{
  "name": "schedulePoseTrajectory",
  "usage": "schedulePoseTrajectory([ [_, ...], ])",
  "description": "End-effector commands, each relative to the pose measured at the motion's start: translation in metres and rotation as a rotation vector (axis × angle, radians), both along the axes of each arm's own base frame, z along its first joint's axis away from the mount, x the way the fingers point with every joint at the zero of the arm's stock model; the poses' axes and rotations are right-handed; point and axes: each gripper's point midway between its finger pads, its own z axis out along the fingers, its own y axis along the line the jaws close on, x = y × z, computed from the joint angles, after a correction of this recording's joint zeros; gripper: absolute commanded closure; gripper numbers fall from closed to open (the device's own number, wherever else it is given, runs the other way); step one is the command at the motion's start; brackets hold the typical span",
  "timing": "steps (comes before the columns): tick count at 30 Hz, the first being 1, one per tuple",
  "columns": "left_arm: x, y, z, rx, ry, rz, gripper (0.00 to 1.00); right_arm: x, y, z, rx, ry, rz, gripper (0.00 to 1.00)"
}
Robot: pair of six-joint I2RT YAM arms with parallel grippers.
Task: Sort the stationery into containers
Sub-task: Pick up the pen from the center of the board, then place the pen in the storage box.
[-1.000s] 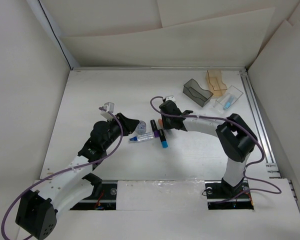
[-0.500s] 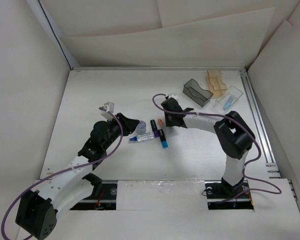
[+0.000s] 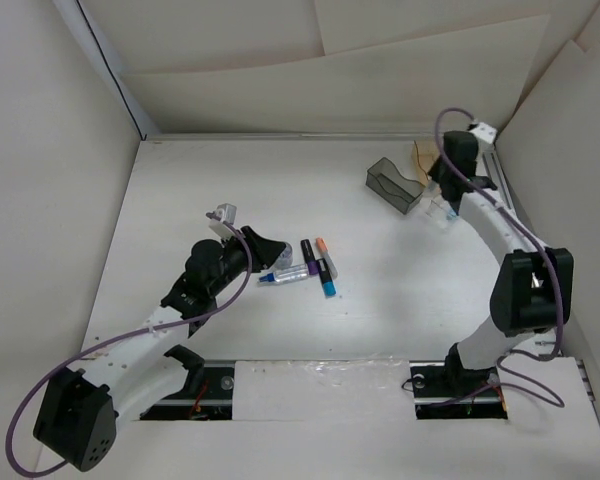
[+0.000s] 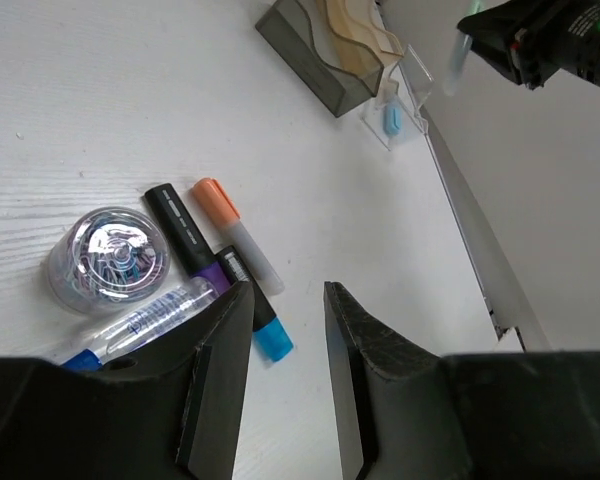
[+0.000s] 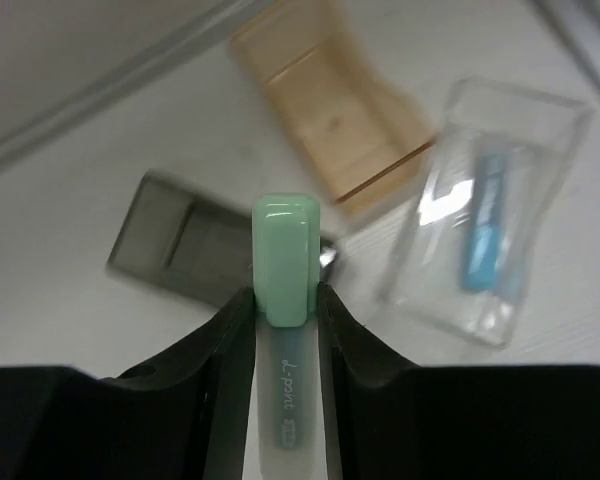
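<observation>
My right gripper is shut on a mint-green-capped marker and holds it above the bins. Below it are the smoky dark grey bin, the tan bin and the clear bin with a light-blue marker inside. In the top view this gripper is at the far right by the bins. My left gripper is open and empty, just near of the pile: a clear tub of paper clips, a black-purple marker, an orange-capped marker, a blue-tipped marker and a clear pen.
In the top view the dark grey bin stands just left of the right arm, with the tan bin partly hidden behind it. A metal rail runs along the table's right edge. White walls enclose the table.
My right gripper has lifted a marker from the pile and swung far right to above the bins. My left gripper has edged slightly towards the pile.
</observation>
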Motion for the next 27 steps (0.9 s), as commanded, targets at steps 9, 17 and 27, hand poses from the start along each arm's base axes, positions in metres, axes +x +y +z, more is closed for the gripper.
schedulePoseTrajectory([
  [9, -0.004, -0.011, 0.016, -0.027, -0.068, -0.06, 0.67, 0.051, -0.154, -0.02, 0.052, -0.03, -0.434, 0.8],
  [17, -0.001, -0.011, 0.015, -0.025, -0.067, -0.051, 0.67, 0.044, -0.161, -0.044, 0.039, 0.032, -0.454, 0.73],
  [27, -0.002, -0.011, 0.017, -0.029, -0.075, -0.051, 0.67, 0.035, -0.155, -0.03, 0.06, 0.002, -0.428, 0.45],
])
